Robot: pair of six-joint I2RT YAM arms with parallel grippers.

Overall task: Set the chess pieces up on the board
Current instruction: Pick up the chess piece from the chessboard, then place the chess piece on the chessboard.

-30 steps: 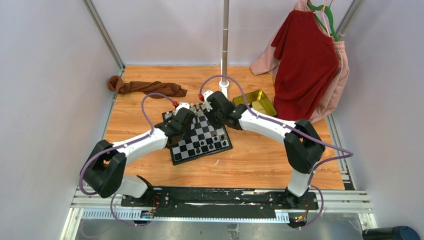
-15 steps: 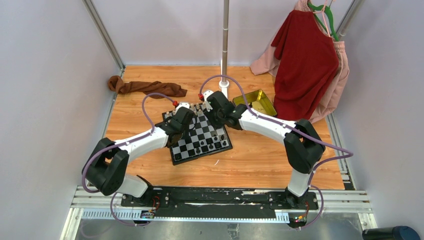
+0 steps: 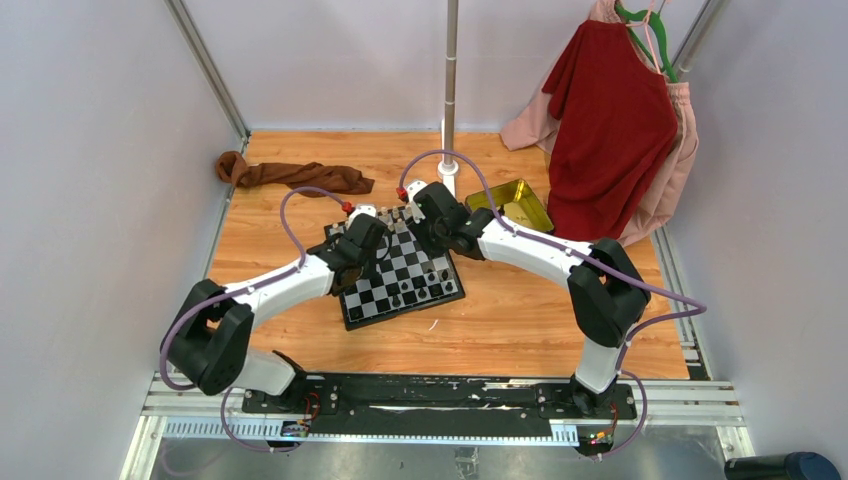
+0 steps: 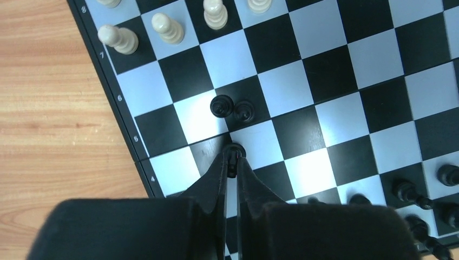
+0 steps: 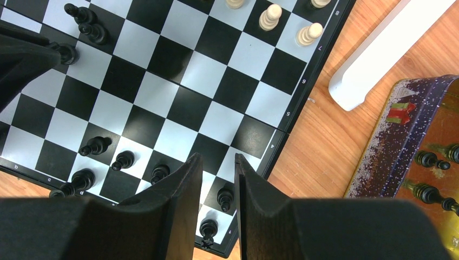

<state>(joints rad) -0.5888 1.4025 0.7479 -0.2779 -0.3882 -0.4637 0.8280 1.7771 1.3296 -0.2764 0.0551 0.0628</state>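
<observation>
The board [image 3: 385, 300] lies in the middle of the wooden table, with both arms reaching over its far half. In the left wrist view my left gripper [image 4: 234, 157] is shut on a small black chess piece [image 4: 235, 148] at the join of two squares near the board's [image 4: 325, 81] left edge. Two more black pieces [image 4: 222, 105] stand just beyond it, and cream pawns [image 4: 168, 28] line the far rows. My right gripper [image 5: 219, 160] hangs open above the board's [image 5: 178, 81] right side, holding nothing. Black pieces [image 5: 224, 197] stand on the squares below it.
A yellow-gold tin [image 3: 515, 205] right of the board holds more black pieces [image 5: 430, 160]. A pole's white base [image 5: 379, 49] sits between tin and board. A brown cloth [image 3: 290, 175] lies at the back left. Red and pink clothes [image 3: 610, 120] hang at the back right.
My left gripper has closed on the black piece. The right arm has not moved.
</observation>
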